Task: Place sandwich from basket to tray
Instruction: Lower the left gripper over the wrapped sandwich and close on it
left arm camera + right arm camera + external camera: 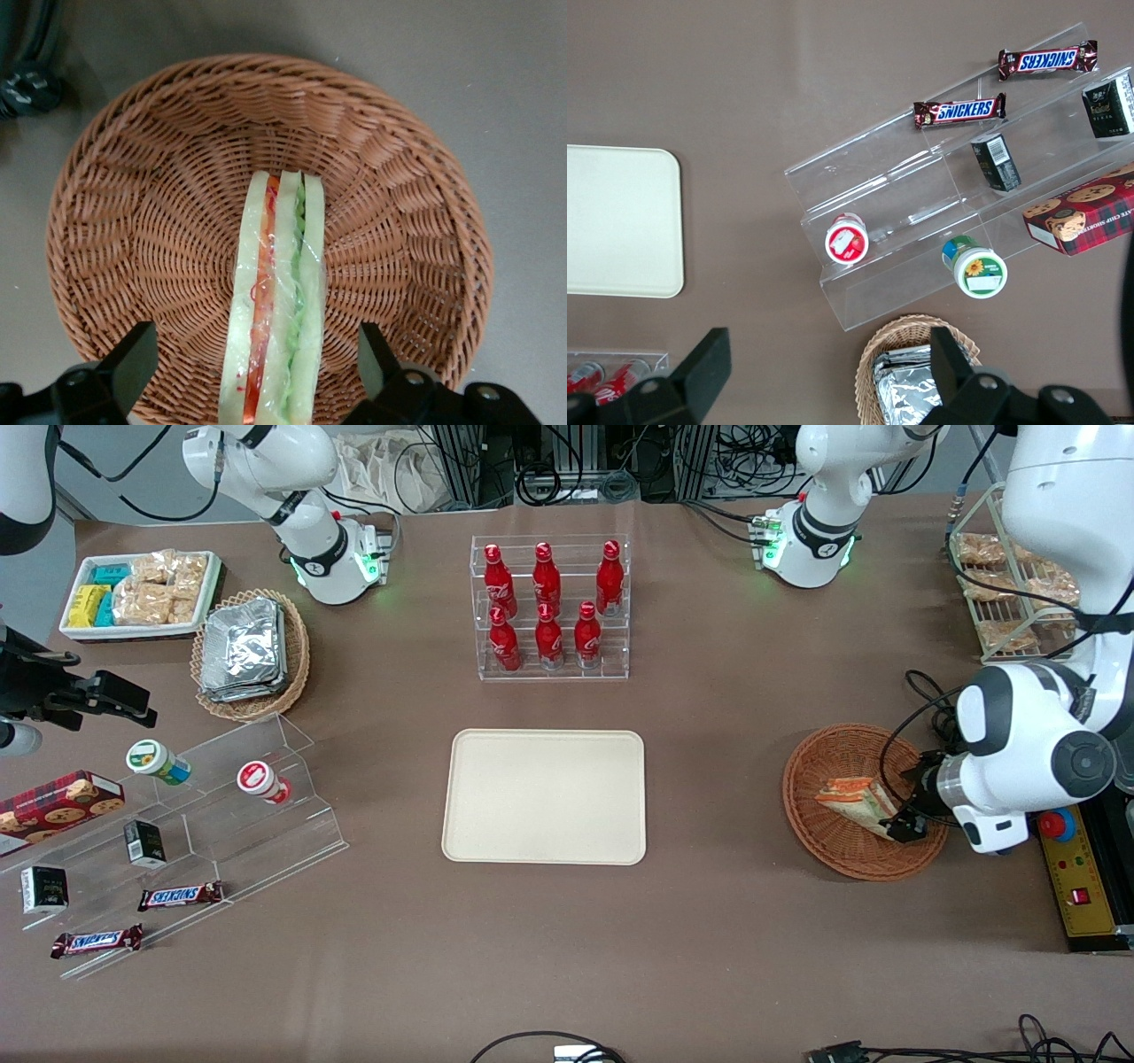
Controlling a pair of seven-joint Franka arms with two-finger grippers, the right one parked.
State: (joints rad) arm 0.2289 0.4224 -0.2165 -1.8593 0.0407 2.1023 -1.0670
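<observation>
1. Here the gripper [252, 376] hangs over the basket [159, 177], fingers [133, 359] apart, straddling the sandwich [275, 301] to clamp its flat bread faces.
2. The sandwich lies in the basket; the tray [545, 797] sits well apart.

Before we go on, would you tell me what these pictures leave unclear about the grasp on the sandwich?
- Front view: the gripper covers the sandwich's nearer end; contact unclear.
- Left wrist view: the picture edge cuts off the sandwich; the open jaws flank it over the basket.
- Tray: nothing hidden.
</observation>
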